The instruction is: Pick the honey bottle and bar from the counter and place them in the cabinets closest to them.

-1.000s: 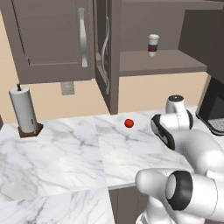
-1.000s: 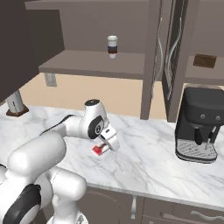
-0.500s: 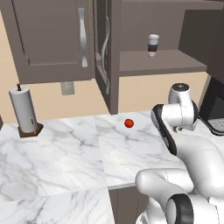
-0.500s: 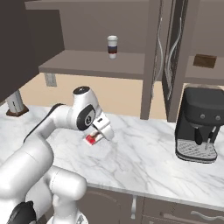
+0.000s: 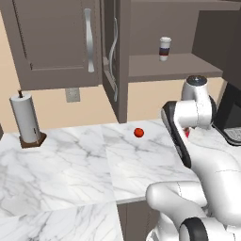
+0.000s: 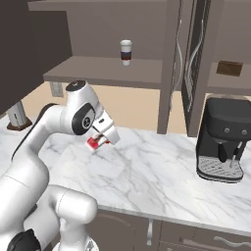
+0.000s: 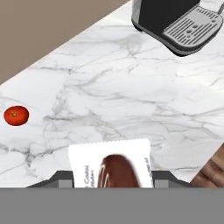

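Open marble counter (image 6: pixel 147 166) lies ahead, with a coffee machine (image 6: pixel 223 139) standing off to the right.

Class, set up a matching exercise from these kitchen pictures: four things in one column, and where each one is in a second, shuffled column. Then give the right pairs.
Things:
1. bar
2. tomato
3. paper cup
4. coffee machine

Places:
A. on the open cabinet shelf
B. between the fingers of the gripper, above the counter
C. standing on the counter at the right end in the right base view
D. lying loose on the marble near the wall

Pairs: 1-B, 2-D, 3-A, 4-C
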